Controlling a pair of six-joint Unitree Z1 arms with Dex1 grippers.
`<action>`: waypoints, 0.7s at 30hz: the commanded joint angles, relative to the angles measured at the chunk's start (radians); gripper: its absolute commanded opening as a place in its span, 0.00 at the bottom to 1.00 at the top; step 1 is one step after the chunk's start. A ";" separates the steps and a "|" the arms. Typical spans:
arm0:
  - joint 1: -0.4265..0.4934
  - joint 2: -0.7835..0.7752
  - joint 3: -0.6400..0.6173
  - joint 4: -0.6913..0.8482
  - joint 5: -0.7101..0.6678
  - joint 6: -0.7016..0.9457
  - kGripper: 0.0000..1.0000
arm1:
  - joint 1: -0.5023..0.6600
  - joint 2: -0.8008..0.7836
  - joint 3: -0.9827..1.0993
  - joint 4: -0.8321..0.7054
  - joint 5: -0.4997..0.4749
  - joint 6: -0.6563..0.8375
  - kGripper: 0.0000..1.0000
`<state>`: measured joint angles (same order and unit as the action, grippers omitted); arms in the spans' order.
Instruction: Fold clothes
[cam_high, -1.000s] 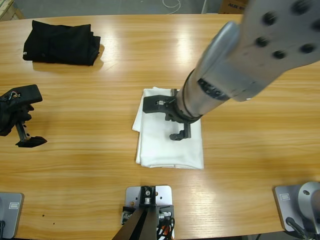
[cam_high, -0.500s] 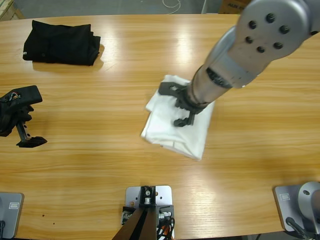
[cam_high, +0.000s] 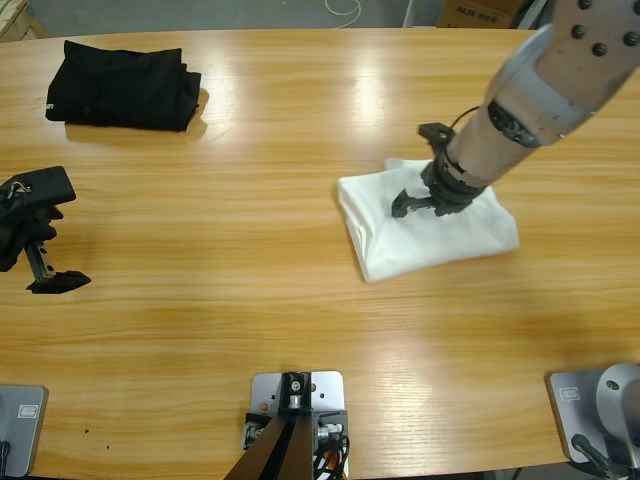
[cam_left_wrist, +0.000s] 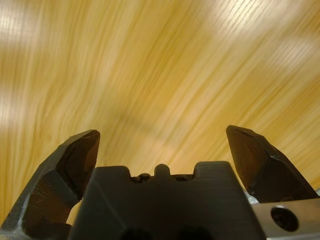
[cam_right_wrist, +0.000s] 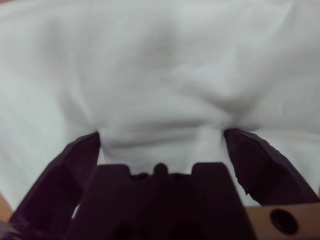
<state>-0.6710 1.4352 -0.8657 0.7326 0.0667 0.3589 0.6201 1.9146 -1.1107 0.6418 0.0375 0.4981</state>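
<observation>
Resting my left gripper at the table's left edge, jaws spread wide, holding nothing. Black folded garment lying far-left, untouched. Right of centre, my right gripper is pressing spread jaws onto the white T-shirt, gripping nothing. Shirt looks fully folded; only placing seems left.

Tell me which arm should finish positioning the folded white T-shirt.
The right. Its hand is pressed on the folded white T-shirt, jaws spread, with cloth filling the right wrist view. The left hand sits open over bare table near the left edge, far from the shirt.
</observation>
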 joint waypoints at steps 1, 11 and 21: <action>0.008 -0.069 0.022 -0.001 0.008 -0.001 0.99 | -0.020 -0.008 0.149 -0.067 -0.037 0.381 0.99; -0.002 -0.115 0.032 0.022 0.005 -0.009 0.99 | -0.063 -0.139 0.308 -0.270 0.146 1.207 1.00; -0.013 -0.122 0.039 0.022 -0.012 -0.020 0.99 | -0.017 -0.311 0.236 0.012 -0.069 1.242 1.00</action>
<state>-0.6717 1.3267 -0.8621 0.7443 0.0667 0.3543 0.5672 1.7335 -0.8565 0.5722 0.0964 1.7590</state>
